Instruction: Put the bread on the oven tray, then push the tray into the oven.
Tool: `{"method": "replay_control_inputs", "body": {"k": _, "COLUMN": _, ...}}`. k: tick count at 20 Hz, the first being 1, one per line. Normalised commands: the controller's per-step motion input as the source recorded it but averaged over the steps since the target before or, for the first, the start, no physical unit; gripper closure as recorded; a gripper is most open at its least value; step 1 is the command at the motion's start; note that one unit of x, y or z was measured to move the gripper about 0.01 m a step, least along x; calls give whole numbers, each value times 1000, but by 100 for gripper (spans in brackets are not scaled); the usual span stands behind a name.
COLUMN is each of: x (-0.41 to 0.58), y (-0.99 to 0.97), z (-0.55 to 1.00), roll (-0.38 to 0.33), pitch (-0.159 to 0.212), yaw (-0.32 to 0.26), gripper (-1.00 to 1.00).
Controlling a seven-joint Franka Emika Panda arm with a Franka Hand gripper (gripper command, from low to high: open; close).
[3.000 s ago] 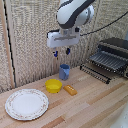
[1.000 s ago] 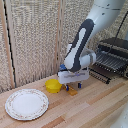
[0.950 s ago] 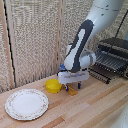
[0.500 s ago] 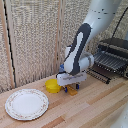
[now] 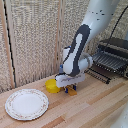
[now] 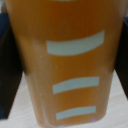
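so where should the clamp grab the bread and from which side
From above, across the narrow width near mid-length. The bread is an oblong piece lying flat on the table, and the wrist view shows it running lengthwise between the dark fingers, so the gripper already straddles its long sides.

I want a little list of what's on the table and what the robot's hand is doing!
clamp: down low on the table, over the bread; partly open and closing
bread: orange-brown, fills the wrist view
yellow bowl: right beside the clamp
white plate: empty, at the exterior view's left
oven pan: sticking out of the oven, nothing on it
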Motion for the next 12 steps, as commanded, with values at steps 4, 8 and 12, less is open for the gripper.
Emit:
{"method": "replay_control_inputs", "body": {"k": 4, "x": 81, "y": -6, "z": 698, "roll": -72, "pitch": 23, "yaw": -249, "gripper": 100}}
{"method": "replay_control_inputs", "body": {"k": 8, "x": 284, "y": -38, "z": 834, "roll": -80, "pitch": 74, "yaw": -312, "gripper": 100}}
{"method": "replay_control_inputs", "body": {"k": 12, "x": 359, "y": -37, "z": 902, "roll": -101, "pitch": 68, "yaw": -275, "gripper": 100}}
